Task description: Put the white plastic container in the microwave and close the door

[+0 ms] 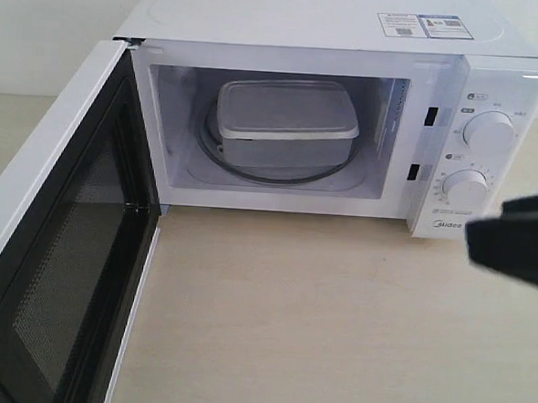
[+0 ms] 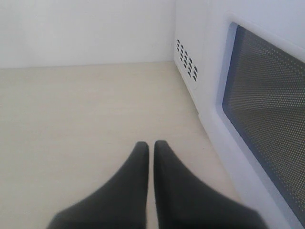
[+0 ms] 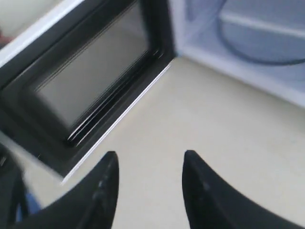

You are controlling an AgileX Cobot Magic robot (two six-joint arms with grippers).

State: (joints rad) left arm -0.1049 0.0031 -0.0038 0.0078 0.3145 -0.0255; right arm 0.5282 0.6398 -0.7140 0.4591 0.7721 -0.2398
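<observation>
The white plastic container (image 1: 286, 122) rests on the glass turntable inside the microwave (image 1: 334, 27), lid on. The door (image 1: 61, 244) is swung wide open to the left, its black inner frame facing the cavity. My right gripper (image 3: 150, 160) is open and empty above the tabletop in front of the cavity, and it shows as a dark shape (image 1: 515, 242) at the exterior view's right edge. My left gripper (image 2: 151, 145) is shut on nothing, on the outer side of the door (image 2: 267, 100), and is hidden in the exterior view.
Pale wooden tabletop (image 1: 316, 323) stretches in front of the microwave. The microwave's side vents (image 2: 187, 60) show beyond the door's hinge. Two dials (image 1: 489, 133) sit on the right panel. A white wall stands behind.
</observation>
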